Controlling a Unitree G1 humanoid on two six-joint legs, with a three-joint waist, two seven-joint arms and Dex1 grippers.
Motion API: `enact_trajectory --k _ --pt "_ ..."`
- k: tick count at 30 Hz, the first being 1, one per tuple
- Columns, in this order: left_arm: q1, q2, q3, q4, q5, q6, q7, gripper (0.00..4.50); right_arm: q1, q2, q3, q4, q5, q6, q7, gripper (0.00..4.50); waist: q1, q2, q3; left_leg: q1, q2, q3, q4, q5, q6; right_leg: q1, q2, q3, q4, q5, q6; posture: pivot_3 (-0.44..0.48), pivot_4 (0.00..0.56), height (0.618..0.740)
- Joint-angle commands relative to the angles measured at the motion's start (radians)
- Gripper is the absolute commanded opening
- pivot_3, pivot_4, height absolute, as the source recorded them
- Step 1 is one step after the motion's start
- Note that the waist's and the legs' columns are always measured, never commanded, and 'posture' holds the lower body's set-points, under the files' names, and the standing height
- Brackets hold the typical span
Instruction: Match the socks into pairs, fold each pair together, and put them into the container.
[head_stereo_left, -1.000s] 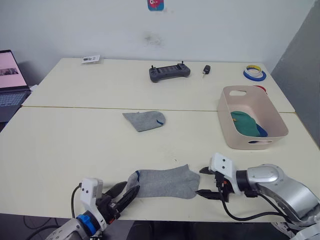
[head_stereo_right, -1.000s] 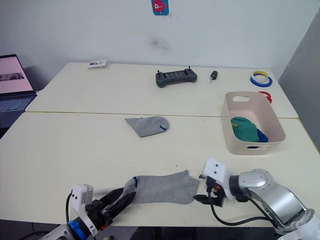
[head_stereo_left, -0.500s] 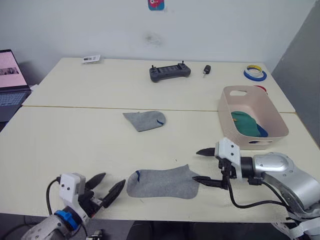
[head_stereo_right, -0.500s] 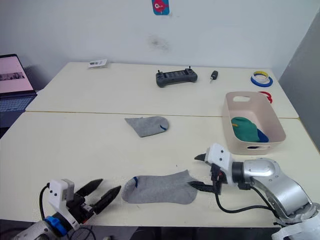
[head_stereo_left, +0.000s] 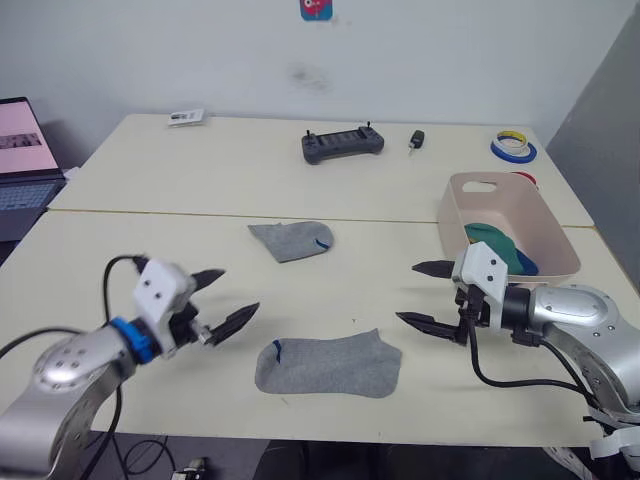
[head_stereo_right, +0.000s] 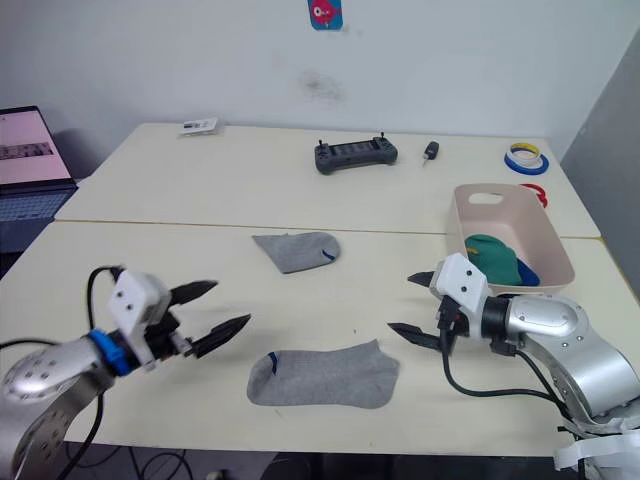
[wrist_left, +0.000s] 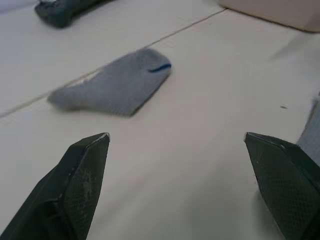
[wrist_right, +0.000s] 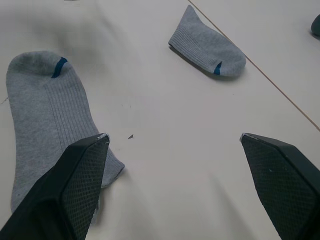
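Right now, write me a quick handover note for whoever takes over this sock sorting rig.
Left pincer: open, holding nothing, raised over the table left of the near grey sock.
Right pincer: open, holding nothing, just right of that sock's cuff end.
Near grey sock lies flat by the front edge; far grey sock lies apart from it, toward the table's middle seam.
Container stands at the right with green and blue socks inside.
Done: green and blue appear stowed, though I cannot count them.
Left: bring the two grey socks together, fold them, put them in the container.
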Motion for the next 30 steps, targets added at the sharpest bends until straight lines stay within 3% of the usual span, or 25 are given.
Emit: enact_trajectory --k 1,7,11,17,20,30 --pt "-0.142 -0.002 -0.128 0.091 0.136 -0.045 0.017 4.47 -0.02 0.007 -0.008 -0.058 0.011 0.009 -0.025 4.5 -0.001 0.0 0.0 0.0 0.0 0.0 0.0 0.0 0.0 0.0 0.0 0.0 0.0 0.0 0.0 0.0 0.15 0.74" --pt "-0.383 -0.098 -0.297 0.314 0.3 -0.101 0.052 4.47 -0.026 0.018 -0.006 -0.083 0.021 0.04 -0.06 4.5 -0.002 0.0 0.0 -0.001 0.0 0.001 0.0 0.0 0.0 -0.002 0.0 0.0 0.001 0.0 0.0 0.0 0.15 0.74" --pt "-0.556 -0.145 -0.431 0.529 0.444 -0.223 0.021 4.47 -0.037 0.023 0.004 -0.09 0.024 0.058 -0.072 4.5 -0.001 0.0 0.0 -0.001 -0.001 0.001 0.002 0.0 0.0 -0.002 0.002 -0.001 0.003 0.0 0.0 0.0 0.15 0.74" --pt "-0.725 -0.233 -0.509 0.837 0.568 -0.368 0.031 4.47 -0.05 0.021 0.018 -0.089 0.019 0.064 -0.073 4.5 -0.001 0.0 0.0 -0.002 -0.001 0.002 0.002 0.0 0.0 -0.003 0.002 -0.001 0.003 0.0 0.0 0.0 0.15 0.74" --pt "-0.761 -0.263 -0.528 0.923 0.601 -0.414 0.016 3.92 -0.047 0.019 0.018 -0.094 0.019 0.065 -0.076 4.5 -0.003 0.0 0.0 -0.002 -0.001 0.002 0.002 0.0 0.0 -0.003 0.002 -0.001 0.004 0.0 0.0 0.0 0.15 0.74" --pt "-0.776 -0.296 -0.491 0.999 0.612 -0.486 0.022 0.72 -0.037 0.016 0.016 -0.102 0.014 0.067 -0.081 4.5 -0.002 0.0 0.0 -0.002 -0.001 0.002 0.003 0.0 0.0 -0.003 0.002 -0.002 0.004 0.0 0.0 0.0 0.15 0.74"
